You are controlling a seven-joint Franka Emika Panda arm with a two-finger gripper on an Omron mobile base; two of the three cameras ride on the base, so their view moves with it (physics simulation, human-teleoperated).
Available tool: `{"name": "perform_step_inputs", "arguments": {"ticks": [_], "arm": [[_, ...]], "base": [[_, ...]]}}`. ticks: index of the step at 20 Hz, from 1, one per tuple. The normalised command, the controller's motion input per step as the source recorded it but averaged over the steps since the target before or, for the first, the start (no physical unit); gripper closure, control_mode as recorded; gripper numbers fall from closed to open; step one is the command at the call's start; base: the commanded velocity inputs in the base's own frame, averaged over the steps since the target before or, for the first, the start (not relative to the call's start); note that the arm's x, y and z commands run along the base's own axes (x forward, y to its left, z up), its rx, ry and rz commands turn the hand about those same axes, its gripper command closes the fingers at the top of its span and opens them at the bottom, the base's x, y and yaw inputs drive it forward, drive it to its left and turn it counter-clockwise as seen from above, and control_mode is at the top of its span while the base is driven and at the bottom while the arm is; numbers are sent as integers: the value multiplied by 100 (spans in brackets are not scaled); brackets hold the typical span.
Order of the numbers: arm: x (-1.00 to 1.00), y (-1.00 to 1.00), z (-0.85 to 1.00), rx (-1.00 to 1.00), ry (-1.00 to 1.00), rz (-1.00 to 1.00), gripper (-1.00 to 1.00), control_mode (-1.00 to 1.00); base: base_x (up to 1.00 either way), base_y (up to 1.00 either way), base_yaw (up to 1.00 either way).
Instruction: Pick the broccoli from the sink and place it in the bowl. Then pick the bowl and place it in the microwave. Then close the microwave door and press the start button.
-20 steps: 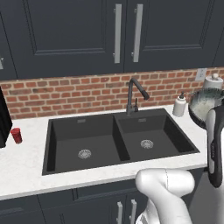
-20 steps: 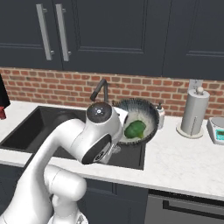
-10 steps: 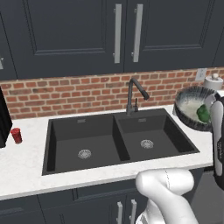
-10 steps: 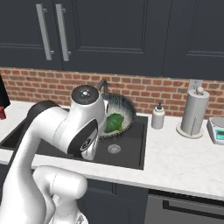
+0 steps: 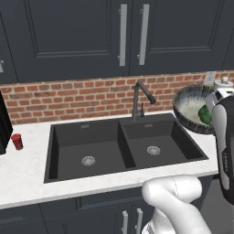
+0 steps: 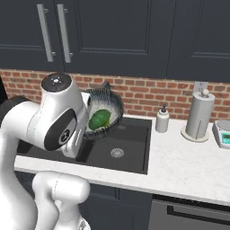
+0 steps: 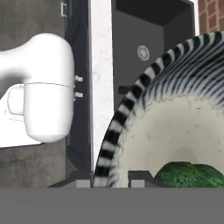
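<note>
One carried load: the bowl (image 5: 195,109) is up in the air over the right end of the sink (image 5: 123,146), tilted so its whitish inside faces the cameras.
Contents: the broccoli (image 6: 99,119) lies low inside the bowl, against the lower wall; the tilt looks shallow enough to keep it in, though that is a judgement.
Pincer: its fingers (image 7: 141,176) rise at the bottom of the hand view, one on each side of the bowl's striped rim, so the pincer is clamped on the rim; the bowl hanging clear of the counter fits that.
Why held so: a rim grip on a deep bowl lets the arm lift it with the floret inside, which suits the carry to the microwave.
Stage: broccoli step looks done; bowl lifted, not yet placed.
Sink: both basins bare but for their round drains.
Faucet: the dark faucet (image 5: 142,98) stands at the far edge of the sink, just left of the bowl; it is the nearest thing to strike on a leftward swing.
Right of sink: a soap bottle (image 6: 162,120), a paper towel roll (image 6: 198,115) and a scale (image 6: 223,134) stand on the counter (image 6: 197,161), well apart from the bowl.
Left end: a small red cup (image 5: 17,141) near a dark box at the frame edge.
Above: dark cabinets (image 5: 91,36) over a brick backsplash (image 5: 77,96), limiting how high the bowl can go.
</note>
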Motion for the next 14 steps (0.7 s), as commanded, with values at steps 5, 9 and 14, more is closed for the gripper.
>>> {"name": "perform_step_inputs", "arguments": {"ticks": [5, 9, 14], "arm": [[-3, 50, 27, 0, 1, 0, 100, -100], [2, 50, 23, -4, 5, 1, 100, -100], [0, 36, 23, -2, 0, 2, 100, -100]], "base": [[0, 0, 0], [0, 0, 0], [0, 0, 0]]}}
